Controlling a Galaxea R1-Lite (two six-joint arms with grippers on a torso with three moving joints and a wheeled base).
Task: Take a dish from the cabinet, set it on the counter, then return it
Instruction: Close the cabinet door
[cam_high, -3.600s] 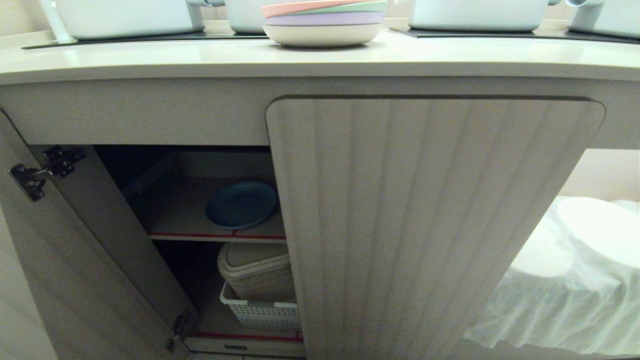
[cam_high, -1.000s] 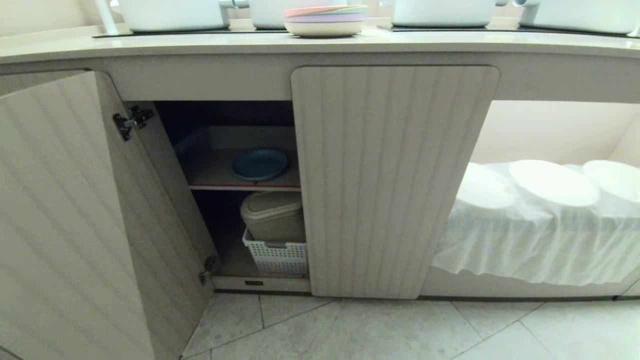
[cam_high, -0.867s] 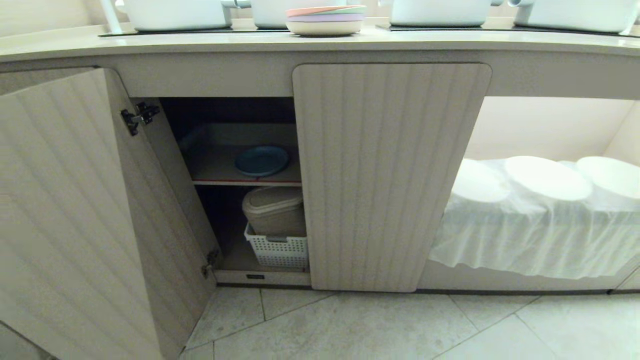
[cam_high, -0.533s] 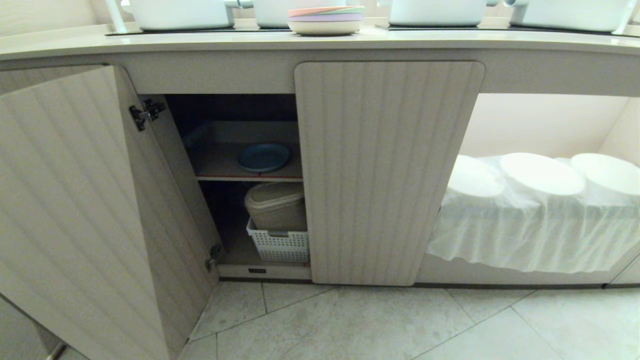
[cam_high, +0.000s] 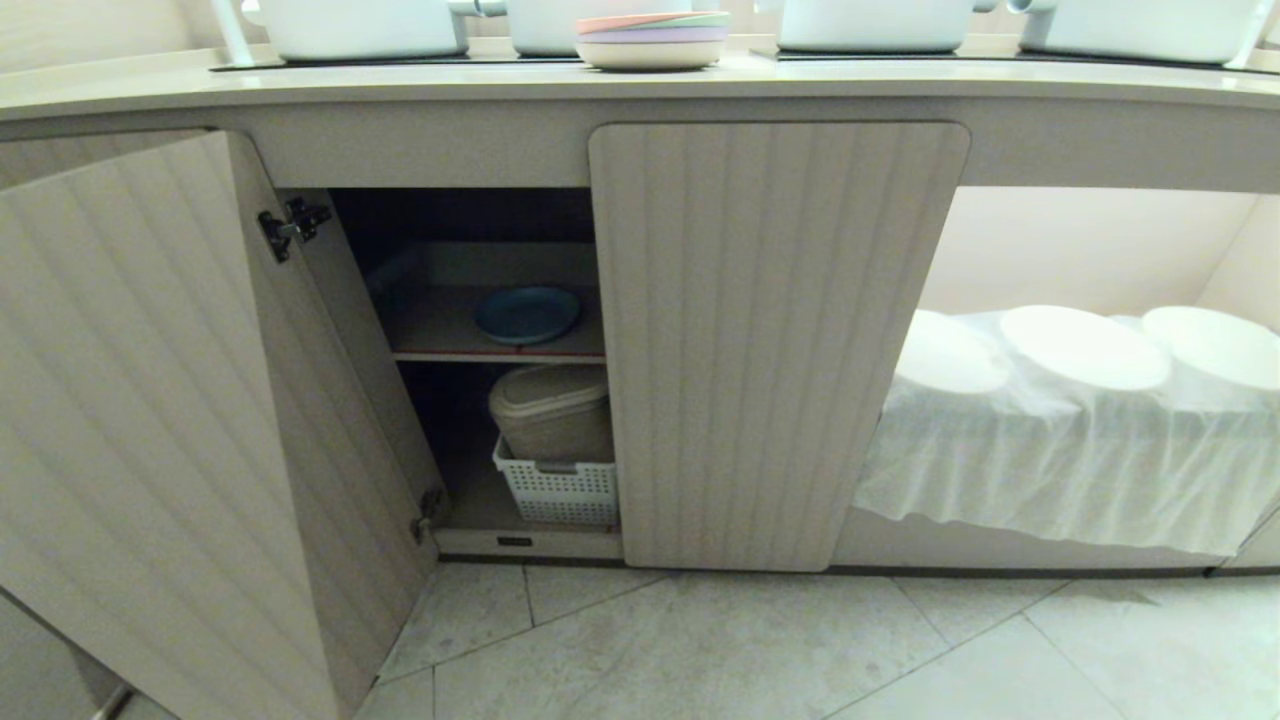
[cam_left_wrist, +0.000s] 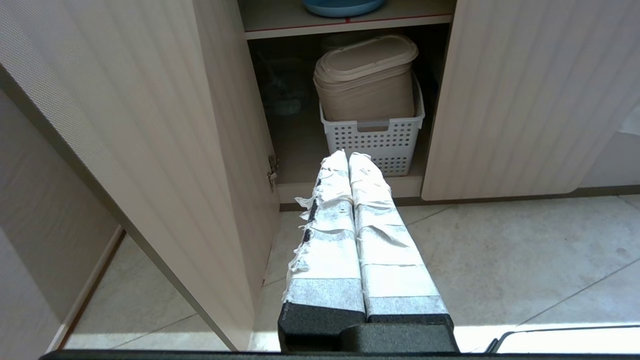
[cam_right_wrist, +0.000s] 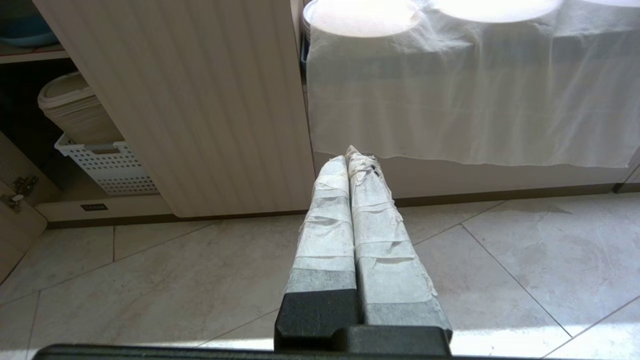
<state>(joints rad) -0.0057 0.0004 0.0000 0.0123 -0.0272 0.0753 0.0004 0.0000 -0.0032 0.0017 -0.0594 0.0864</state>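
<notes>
We see the left gripper (cam_left_wrist: 348, 156) with two long tapering fingers (cam_left_wrist: 327, 250) wrapped in frayed white tape bands over a black base. The right gripper (cam_right_wrist: 350, 154) looks alike: crinkled white tape, black blocky mount.

The tabletop (cam_high: 400, 85) runs along the 12 o'clock edge of the head view, carrying a stack of plates (cam_high: 652, 40) and white pots (cam_high: 360, 25) on black mats (cam_high: 1000, 62). In the cabinet (cam_high: 780, 340), the upper shelf (cam_high: 440, 330) holds the blue plate (cam_high: 527, 314). On the cabinet's bottom board at 6 o'clock of it sits a white basket (cam_high: 555, 490) with a beige bin (cam_high: 552, 410) inside. Tiled floor (cam_high: 750, 650) lies below.
</notes>
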